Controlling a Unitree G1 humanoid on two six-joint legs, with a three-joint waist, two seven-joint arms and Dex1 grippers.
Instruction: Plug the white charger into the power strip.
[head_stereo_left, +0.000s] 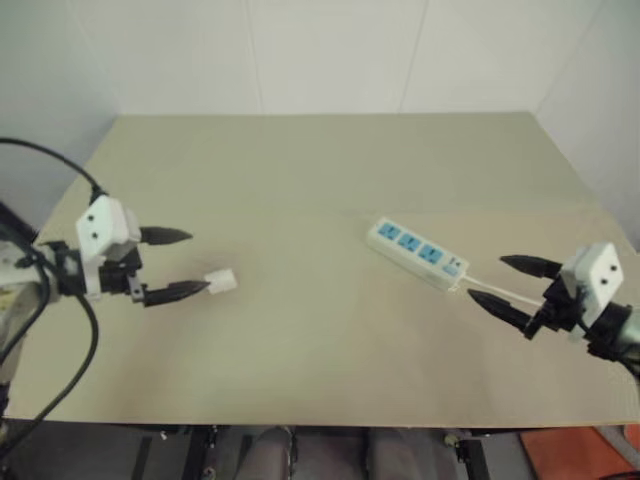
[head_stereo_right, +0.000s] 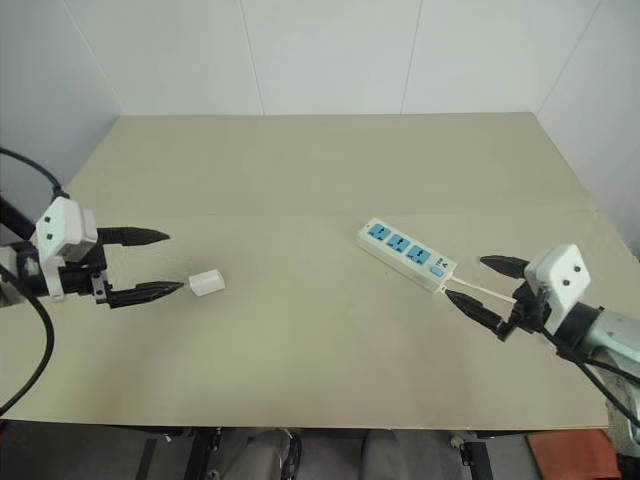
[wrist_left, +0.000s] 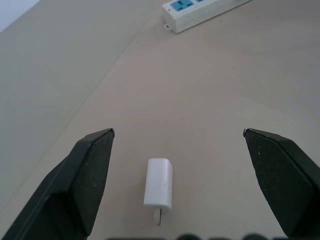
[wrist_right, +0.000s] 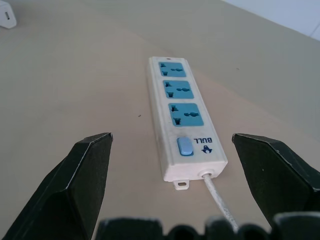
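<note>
The left claw (head_stereo_right: 162, 263) is hovering released, nearly level, with the white charger (head_stereo_right: 206, 282) lying just past its fingertips (prongs facing the claw), long axis running along its reach.

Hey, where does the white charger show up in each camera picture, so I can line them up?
Left eye view: the white charger lies left of center on the table, by the left gripper.
Right eye view: left of center.
Left wrist view: low and central, between the open fingers.
Right wrist view: top left corner, cut by the edge.
Shared landmark: the power strip, with its blue sockets.
</note>
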